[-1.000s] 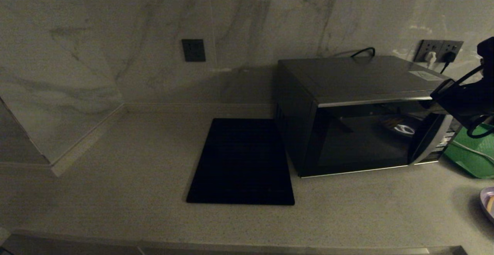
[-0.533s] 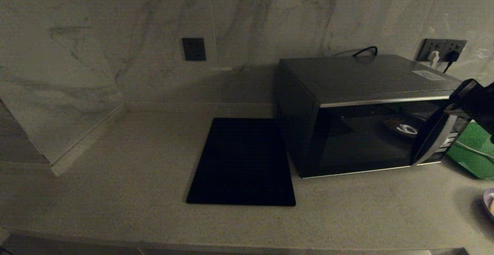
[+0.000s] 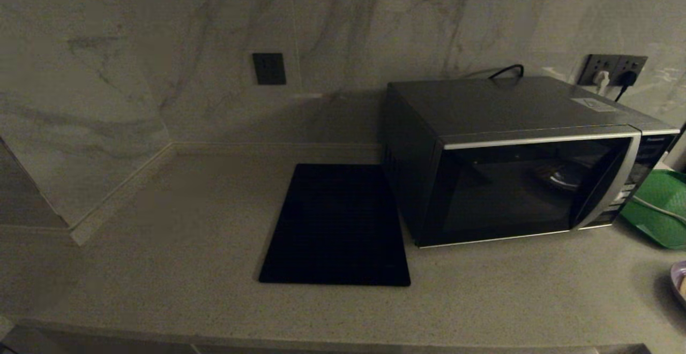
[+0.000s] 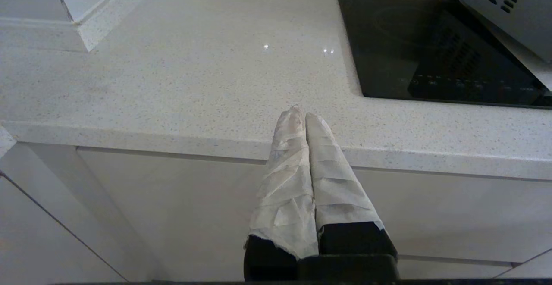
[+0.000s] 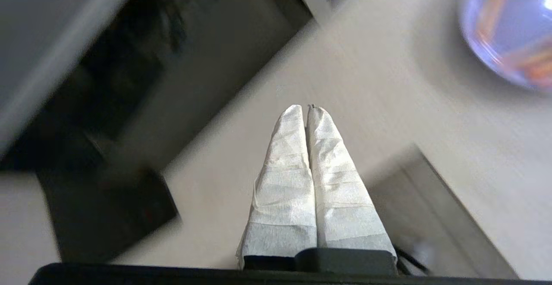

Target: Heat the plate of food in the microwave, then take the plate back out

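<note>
The microwave (image 3: 514, 182) stands at the back right of the counter with its dark glass door shut; a pale glint shows in the glass. The plate of food (image 3: 679, 281) lies on the counter at the far right edge of the head view, cut off by the frame. In the right wrist view the lilac plate with orange fries (image 5: 509, 30) is blurred, and my right gripper (image 5: 304, 109) hangs shut and empty over bare counter between it and the microwave (image 5: 129, 61). My left gripper (image 4: 300, 112) is parked shut at the counter's front edge.
A flat black glass cooktop lies left of the microwave, touching its side. A green tray (image 3: 656, 209) sits right of the microwave. Wall sockets (image 3: 613, 70) with plugs are behind it. Marble walls close the back and left.
My right arm has drawn back from the microwave's upper right corner, off to the right and out of the head view. The microwave door now shows fully, shut.
</note>
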{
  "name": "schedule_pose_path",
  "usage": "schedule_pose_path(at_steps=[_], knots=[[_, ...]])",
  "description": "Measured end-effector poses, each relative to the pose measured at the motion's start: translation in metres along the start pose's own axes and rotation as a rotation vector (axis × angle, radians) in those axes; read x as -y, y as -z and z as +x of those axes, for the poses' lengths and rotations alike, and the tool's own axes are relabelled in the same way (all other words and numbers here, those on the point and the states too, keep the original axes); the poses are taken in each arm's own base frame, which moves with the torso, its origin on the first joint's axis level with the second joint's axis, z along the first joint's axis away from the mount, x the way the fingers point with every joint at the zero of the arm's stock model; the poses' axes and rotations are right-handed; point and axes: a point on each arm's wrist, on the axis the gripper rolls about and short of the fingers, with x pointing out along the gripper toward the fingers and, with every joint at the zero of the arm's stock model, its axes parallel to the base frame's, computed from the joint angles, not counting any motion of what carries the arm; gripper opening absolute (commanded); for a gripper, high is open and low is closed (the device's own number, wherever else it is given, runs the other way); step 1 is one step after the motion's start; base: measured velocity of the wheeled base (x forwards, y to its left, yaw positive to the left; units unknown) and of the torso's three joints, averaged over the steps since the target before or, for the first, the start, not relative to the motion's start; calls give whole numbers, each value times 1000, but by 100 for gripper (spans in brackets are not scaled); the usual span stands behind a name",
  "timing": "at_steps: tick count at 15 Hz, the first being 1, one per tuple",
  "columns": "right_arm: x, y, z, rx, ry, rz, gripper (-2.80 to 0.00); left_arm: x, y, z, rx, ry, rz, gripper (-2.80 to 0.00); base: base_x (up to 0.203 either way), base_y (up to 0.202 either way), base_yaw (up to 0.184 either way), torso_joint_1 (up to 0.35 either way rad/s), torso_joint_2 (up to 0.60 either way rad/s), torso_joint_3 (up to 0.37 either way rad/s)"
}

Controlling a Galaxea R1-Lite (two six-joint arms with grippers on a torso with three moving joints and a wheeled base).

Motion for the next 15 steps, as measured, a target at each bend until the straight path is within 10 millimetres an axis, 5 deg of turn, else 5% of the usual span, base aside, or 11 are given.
schedule_pose_path(at_steps=[8, 11, 15], knots=[[60, 80, -149, 52, -143, -187, -280, 0, 0, 0, 0, 0, 0, -280, 0, 0, 0, 0, 0, 0], [94, 114, -183, 115, -214, -302, -280, 0, 0, 0, 0, 0, 0, -280, 0, 0, 0, 0, 0, 0], [140, 156, -202, 89, -258, -436, -280, 0, 0, 0, 0, 0, 0, -280, 0, 0, 0, 0, 0, 0]])
